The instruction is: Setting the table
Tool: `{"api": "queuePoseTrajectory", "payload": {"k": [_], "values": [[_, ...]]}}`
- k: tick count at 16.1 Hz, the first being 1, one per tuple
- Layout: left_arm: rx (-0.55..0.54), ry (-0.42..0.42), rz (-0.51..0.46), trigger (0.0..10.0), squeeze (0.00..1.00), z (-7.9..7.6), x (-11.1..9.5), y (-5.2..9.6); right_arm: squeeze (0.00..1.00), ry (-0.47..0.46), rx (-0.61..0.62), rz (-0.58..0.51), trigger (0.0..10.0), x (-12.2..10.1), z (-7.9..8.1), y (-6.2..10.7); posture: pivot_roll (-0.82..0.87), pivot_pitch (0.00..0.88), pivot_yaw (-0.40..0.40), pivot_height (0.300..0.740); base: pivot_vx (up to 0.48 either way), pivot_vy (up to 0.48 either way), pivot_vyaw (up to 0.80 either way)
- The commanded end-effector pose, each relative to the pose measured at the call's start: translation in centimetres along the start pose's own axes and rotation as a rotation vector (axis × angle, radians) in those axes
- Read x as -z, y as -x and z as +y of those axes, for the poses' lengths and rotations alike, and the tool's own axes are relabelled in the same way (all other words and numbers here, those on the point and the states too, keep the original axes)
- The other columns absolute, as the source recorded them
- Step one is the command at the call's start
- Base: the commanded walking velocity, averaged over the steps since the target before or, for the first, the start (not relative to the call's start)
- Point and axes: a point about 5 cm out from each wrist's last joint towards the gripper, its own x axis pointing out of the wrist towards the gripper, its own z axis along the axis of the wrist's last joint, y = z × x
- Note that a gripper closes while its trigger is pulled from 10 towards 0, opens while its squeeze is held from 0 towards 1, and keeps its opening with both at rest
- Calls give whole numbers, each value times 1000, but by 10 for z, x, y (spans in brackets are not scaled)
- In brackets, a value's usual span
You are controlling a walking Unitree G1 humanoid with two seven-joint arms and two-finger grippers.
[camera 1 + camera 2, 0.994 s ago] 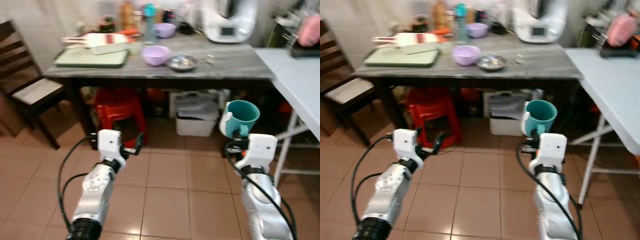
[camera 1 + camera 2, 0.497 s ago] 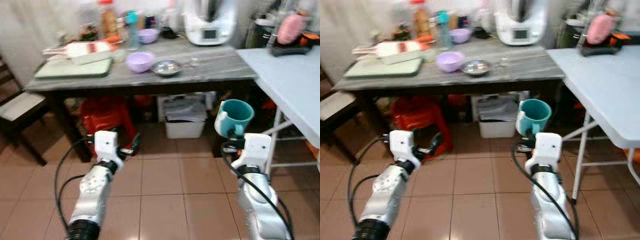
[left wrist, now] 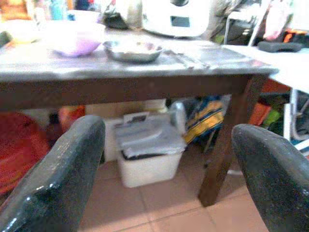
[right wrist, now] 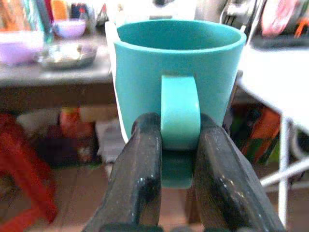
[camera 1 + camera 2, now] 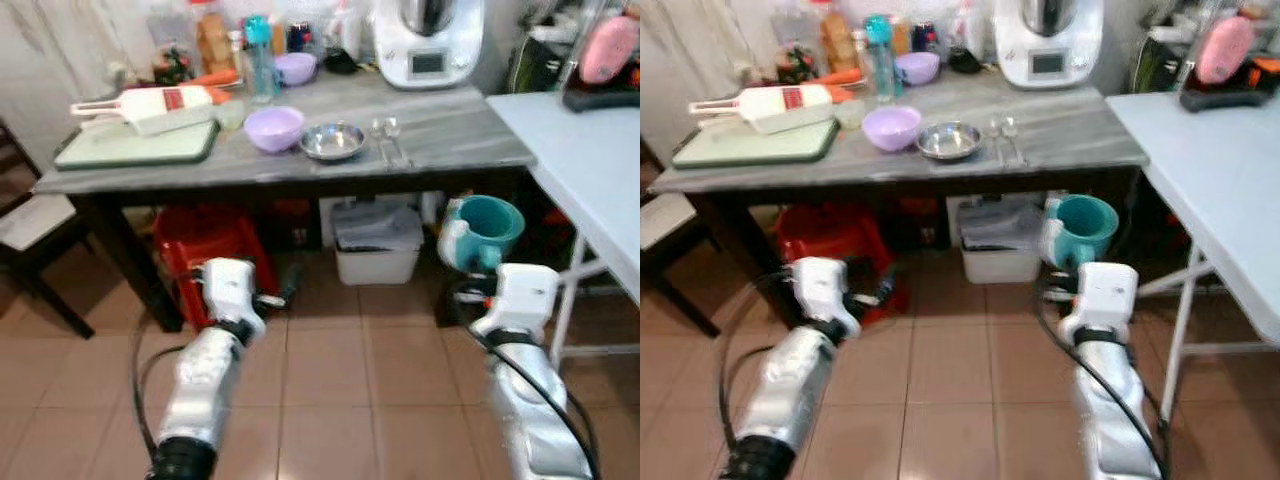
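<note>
Teal mug (image 4: 178, 77) pinched by handle in right jaws (image 4: 176, 159), kept upright for carrying; tabletop (image 5: 470, 125) ahead. Left jaws (image 3: 164, 159) wide open, empty.

Ahead, a tabletop (image 5: 450, 120) carrying a cutting board (image 5: 135, 145) at left, then a plastic bowl (image 5: 274, 128), a metal bowl (image 5: 333, 141) just right of it, two spoons (image 5: 390, 140) further right. Behind those, a kitchen machine (image 5: 428, 40). Under the tabletop, a stool (image 5: 205, 240) left, a bin (image 5: 377, 240) right. At far right, a folding table (image 5: 600, 170). Before the bin, a mug (image 5: 485, 232) upright in the right end effector (image 4: 176, 145).
</note>
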Motion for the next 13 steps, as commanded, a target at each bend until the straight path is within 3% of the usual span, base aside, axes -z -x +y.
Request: {"api": "queuePoseTrajectory", "payload": {"k": [1,4,7,13], "values": [[-25,-31,-8,10000,0,13,-6,3,0,-19,-26,-45,10000,-9,9,-1,-89,0,48,740,364,0,0],[-22,-29,-9,10000,0,12,-6,2,0,-14,-24,-46,10000,-9,9,-1,-89,0,48,740,364,0,0],[-19,-27,-11,10000,0,11,-7,1,0,-10,-23,-51,10000,-10,9,-2,-91,0,48,740,363,0,656],[-15,-25,-10,10000,0,11,-7,1,0,-15,-22,-54,10000,-11,9,-2,-89,0,48,740,363,0,0]]}}
